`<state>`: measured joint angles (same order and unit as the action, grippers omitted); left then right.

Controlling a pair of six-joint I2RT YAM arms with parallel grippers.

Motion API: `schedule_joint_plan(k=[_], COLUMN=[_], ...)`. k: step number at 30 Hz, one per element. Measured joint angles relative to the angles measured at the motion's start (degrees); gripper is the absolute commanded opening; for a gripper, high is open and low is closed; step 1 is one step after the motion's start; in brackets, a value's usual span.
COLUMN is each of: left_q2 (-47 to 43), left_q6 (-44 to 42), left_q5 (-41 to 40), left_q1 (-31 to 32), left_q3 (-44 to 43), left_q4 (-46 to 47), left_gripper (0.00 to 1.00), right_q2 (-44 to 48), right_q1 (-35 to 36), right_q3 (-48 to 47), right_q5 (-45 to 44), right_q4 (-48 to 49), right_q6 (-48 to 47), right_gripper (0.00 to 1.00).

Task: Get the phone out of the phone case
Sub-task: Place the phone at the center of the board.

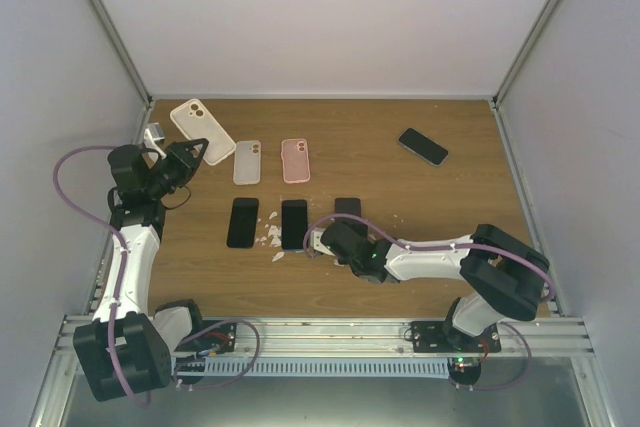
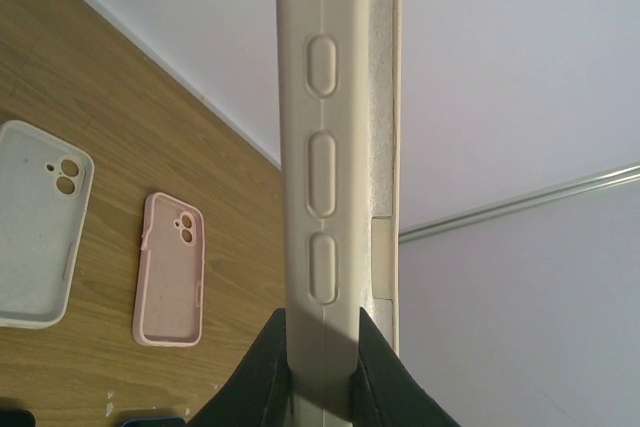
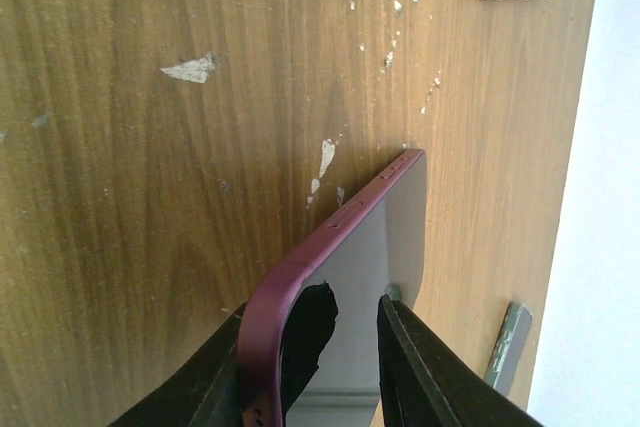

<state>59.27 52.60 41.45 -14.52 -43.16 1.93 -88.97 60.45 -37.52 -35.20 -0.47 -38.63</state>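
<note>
maroon-cased phone (image 3: 385, 237) between right jaws, maybe loose | cream case (image 2: 320, 197) in left jaws

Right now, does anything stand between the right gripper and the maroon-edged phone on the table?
Nothing visible does. The near end of the maroon-edged phone lies between the jaws of the right gripper. Only small white flecks lie on the table nearby, off to the side.
</note>
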Motion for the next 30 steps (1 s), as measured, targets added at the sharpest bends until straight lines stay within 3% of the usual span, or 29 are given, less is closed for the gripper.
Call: schedule_joint_plan(k=[6,30], left_q2=[0.00,0.00], left_q6=[0.46,0.55], left_q5=[0.00,0.00], left_q1=[0.00,0.00], left_q3=[0.00,0.00], left_q4=[0.02,0.00], left_gripper=[0.00,0.00], right_q2=[0.00,-1.05], right_q1=[0.59,1.33], right_q3=[0.28,2.12], right_q5=[0.81,2.12], right_q4=[-1.20,-1.55], right_q6=[0.70,1.01], right_gripper=[0.37,0.40])
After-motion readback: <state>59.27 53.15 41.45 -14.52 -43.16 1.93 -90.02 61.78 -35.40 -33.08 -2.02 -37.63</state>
